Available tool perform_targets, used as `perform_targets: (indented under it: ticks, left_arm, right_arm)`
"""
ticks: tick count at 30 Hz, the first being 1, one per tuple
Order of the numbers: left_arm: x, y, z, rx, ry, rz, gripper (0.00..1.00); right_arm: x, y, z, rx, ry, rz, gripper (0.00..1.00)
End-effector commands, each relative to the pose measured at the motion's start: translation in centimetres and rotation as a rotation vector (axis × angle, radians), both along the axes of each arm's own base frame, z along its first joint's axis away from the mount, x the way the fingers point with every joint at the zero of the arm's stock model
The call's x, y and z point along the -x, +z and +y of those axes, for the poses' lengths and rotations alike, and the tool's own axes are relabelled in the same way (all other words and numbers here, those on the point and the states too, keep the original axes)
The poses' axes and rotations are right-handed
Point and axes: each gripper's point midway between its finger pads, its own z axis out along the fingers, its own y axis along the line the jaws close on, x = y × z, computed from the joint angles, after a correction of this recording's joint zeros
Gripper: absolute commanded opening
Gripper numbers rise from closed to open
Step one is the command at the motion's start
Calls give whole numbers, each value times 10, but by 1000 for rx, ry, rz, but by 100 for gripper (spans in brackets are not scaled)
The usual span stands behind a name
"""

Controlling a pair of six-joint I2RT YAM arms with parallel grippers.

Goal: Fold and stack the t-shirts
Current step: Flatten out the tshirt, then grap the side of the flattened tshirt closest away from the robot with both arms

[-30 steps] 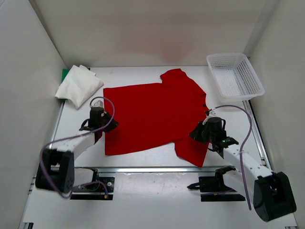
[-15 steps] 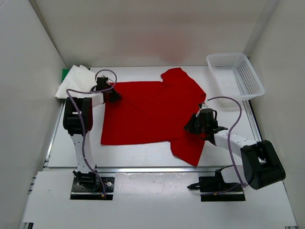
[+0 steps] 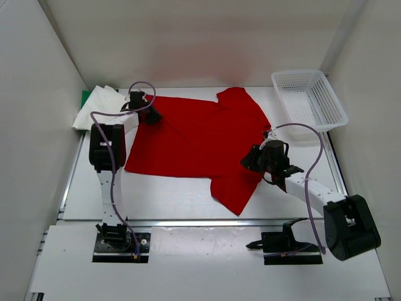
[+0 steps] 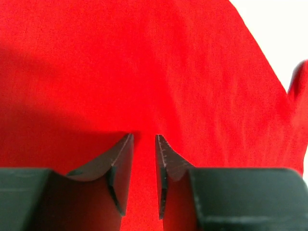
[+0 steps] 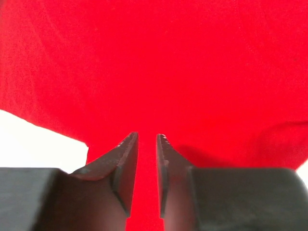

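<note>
The red t-shirt [image 3: 194, 141] lies spread across the middle of the table, with one sleeve [image 3: 233, 191] hanging toward the near edge. My left gripper [image 3: 150, 116] is at the shirt's far left corner, its jaws part open over the red cloth [image 4: 168, 57]. My right gripper [image 3: 250, 160] is at the shirt's right side above the near sleeve, its jaws slightly open over the red cloth [image 5: 168, 57]. The off-white t-shirt [image 3: 100, 110] lies folded at the far left. A bit of the green t-shirt [image 3: 85, 97] shows under it.
A white mesh basket [image 3: 308, 100] stands at the far right corner. White walls close in the table on the left, back and right. Bare white table shows in the left wrist view [image 4: 284, 29] and the right wrist view [image 5: 29, 139].
My left gripper has swung from the near left to the far left, dragging the shirt's edge with it. The right gripper has moved a little left. The shirt has shifted and turned.
</note>
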Motion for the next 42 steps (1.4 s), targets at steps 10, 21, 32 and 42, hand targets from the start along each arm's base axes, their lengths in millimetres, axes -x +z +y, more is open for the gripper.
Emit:
perform_targets:
  ticks: [10,21,32,42]
  left_arm:
    - [200,99,2,-161,-31,-171,17]
    - [308,41,141,-76,474,-47,46]
    - [307,-1,136,-14,528,-10,54]
    - [288,-10,134,-5,520,17,43]
  right_arm:
    - [76,23,11,-6,102,-104,0]
    - [108,23,38,11,278,-73,0]
    - [122,17,45,-37,335,-79,2]
    - [119,19,44,-44,322,-78,2]
